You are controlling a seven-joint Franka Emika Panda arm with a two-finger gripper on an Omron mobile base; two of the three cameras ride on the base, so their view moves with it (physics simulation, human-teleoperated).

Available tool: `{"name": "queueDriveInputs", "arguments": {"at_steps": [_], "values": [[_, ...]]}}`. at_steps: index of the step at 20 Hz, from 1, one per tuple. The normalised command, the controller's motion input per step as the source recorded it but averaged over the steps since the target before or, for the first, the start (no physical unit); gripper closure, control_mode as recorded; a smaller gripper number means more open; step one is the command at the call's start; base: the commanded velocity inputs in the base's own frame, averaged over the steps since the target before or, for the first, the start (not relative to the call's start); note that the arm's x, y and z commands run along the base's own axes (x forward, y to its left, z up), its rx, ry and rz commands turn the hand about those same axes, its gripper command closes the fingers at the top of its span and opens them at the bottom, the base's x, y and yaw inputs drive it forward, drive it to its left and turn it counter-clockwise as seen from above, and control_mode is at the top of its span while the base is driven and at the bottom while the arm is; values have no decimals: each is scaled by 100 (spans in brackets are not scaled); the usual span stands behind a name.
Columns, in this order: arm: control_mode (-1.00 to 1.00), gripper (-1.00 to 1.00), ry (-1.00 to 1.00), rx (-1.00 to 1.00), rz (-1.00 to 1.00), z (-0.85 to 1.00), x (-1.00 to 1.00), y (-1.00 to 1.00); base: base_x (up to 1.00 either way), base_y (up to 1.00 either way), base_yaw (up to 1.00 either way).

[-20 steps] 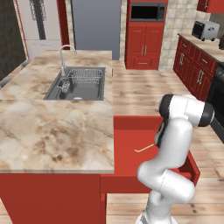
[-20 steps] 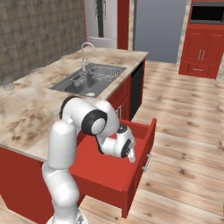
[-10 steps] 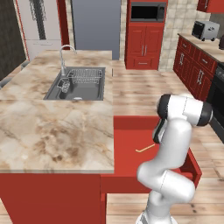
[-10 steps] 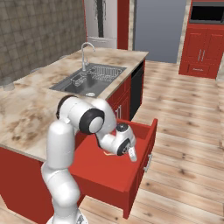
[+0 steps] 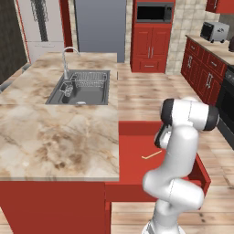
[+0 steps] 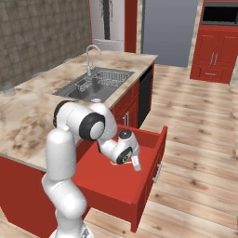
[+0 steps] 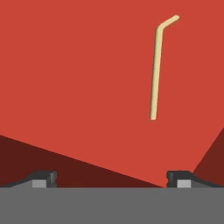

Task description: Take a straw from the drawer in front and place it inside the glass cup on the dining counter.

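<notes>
Hanging over the pulled-out drawer (image 6: 118, 183), the robot's fingers (image 7: 111, 176) are spread wide apart and hold nothing. In the hand view the two dark tips rise at the bottom, one at each side, with bare red drawer floor between them. The straw (image 7: 155, 70) lies flat on that floor, above and somewhat right of the gap, well clear of both tips. It is thin, pale tan, straight for most of its length, with a short bent end pointing away from the tips.

In the left base view the straw (image 5: 152, 155) lies near the middle of the drawer (image 5: 137, 171), just left of the arm (image 5: 180, 151), which bends down over the drawer from the lower right. In the right base view the white hand points down into the drawer with one pale finger (image 6: 136, 163) showing below the wrist, and a sliver of the straw (image 6: 113, 162) peeps out beside it.

The drawer juts out from the red base under the marbled table (image 5: 55, 137). A steel sink (image 5: 82, 87) with a faucet (image 5: 68, 55) is set in the table farther back. A faint clear cup (image 6: 6, 89) seems to stand at the table's far left edge in the right base view, too dim to be sure.
</notes>
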Motion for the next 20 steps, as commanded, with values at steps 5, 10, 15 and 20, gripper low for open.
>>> {"name": "queueDriveInputs", "arguments": {"at_steps": [5, 10, 15, 20], "values": [[-100, -100, 7, 0, 0, 5, 0, 43, 0, 0, 0], [-100, -100, 13, 0, 0, 12, 0, 36, 0, 0, 0], [-100, -100, 16, 0, 0, 28, 3, 32, 0, 0, 0], [-100, -100, 12, 0, 0, 28, 11, 37, 0, 0, 0]]}}
